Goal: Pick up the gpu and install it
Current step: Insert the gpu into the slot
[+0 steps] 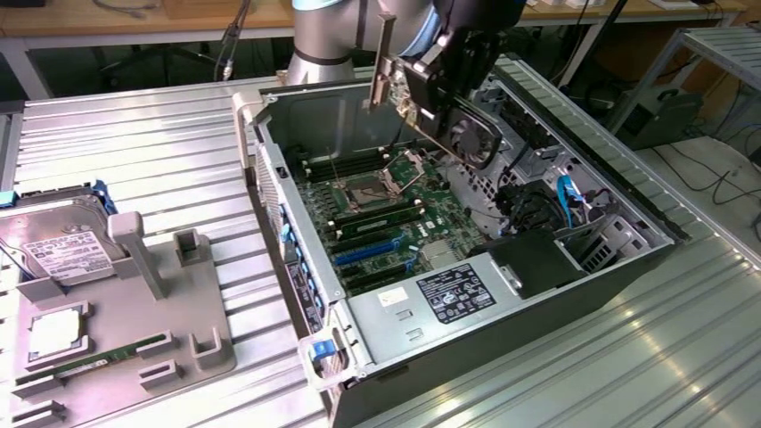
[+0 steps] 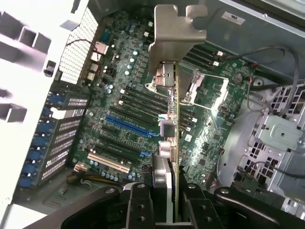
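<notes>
1. Grey moulded parts tray (image 1: 178, 357) sits at the near corner of the metal table (image 1: 155, 152) on the exterior view's left. It carries a silver hard drive (image 1: 53, 250) and a narrow green memory stick (image 1: 102, 361).
2. Just beside the tray, mid-table, the open computer case (image 1: 276, 178) lies on its side. Its motherboard (image 1: 393, 223) faces up, with the blue expansion slots (image 1: 363, 254) in the half nearer the table's front edge.
3. The gpu (image 1: 458, 134) hangs in the air over the far end of the case. It is above the board, touches nothing but the claw, and is not seated in any slot. Its silver bracket (image 1: 383, 67) is at the end toward the exterior view's left, and its black fan (image 1: 478, 141) faces the exterior view's right.
4. The gripper (image 2: 167, 205) is clamped on the card. The wrist view shows a finger (image 2: 138, 205) on either side of the edge-on board.
5. The card's long axis runs straight out from the claw to the bracket. The card is tilted rather than level, and its axis looks skewed to the slot line. The slots lie below it, toward the case's near end.
6. The arm (image 1: 321, 36) rises at the table's far edge, and its wrist bends down over the case.
</notes>
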`<state>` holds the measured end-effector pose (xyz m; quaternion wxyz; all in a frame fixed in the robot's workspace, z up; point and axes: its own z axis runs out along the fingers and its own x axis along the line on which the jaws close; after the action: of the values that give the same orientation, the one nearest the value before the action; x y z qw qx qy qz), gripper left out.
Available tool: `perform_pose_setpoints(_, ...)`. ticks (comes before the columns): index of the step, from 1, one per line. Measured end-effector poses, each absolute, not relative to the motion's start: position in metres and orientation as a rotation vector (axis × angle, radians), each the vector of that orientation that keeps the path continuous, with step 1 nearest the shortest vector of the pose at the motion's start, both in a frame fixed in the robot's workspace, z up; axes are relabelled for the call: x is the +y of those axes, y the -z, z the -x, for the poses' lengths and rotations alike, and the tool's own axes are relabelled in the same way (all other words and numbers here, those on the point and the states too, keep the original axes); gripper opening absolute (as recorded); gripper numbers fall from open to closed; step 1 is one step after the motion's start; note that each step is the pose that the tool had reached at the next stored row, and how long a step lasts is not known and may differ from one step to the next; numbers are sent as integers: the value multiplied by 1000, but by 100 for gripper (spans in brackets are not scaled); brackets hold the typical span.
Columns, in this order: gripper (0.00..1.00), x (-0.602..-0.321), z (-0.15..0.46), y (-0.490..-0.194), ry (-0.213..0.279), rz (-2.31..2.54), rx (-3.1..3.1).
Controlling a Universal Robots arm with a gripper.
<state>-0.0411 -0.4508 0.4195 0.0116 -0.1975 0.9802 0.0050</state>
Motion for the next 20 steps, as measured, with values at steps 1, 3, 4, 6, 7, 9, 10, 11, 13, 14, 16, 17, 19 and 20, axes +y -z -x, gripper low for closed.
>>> perform_pose_setpoints(1, 29, -451, 41, -420, -16, 643, 3051)
perform_pose_setpoints(3, 29, -451, 41, -419, -16, 697, 3040)
perform_pose_setpoints(4, 29, -451, 41, -419, -17, 718, 3035)
perform_pose_setpoints(6, 29, -451, 41, -419, -17, 757, 3025)
perform_pose_setpoints(7, 29, -451, 41, -419, -17, 776, 3021)
perform_pose_setpoints(9, 29, -451, 41, -419, -18, 813, 3011)
perform_pose_setpoints(10, 29, -451, 41, -419, -18, 834, 3005)
perform_pose_setpoints(11, 29, -451, 41, -419, -18, 853, 3000)
perform_pose_setpoints(13, 29, -451, 41, -419, -19, 891, 2989)
perform_pose_setpoints(14, 29, -451, 41, -419, -19, 909, 2984)
perform_pose_setpoints(16, 29, -451, 41, -419, -19, 946, 2973)
perform_pose_setpoints(17, 29, -451, 41, -419, -20, 967, 2966)
perform_pose_setpoints(19, 29, -451, 41, -419, -20, 1015, 2950)
perform_pose_setpoints(20, 29, -451, 41, -419, -21, 1055, 2936)
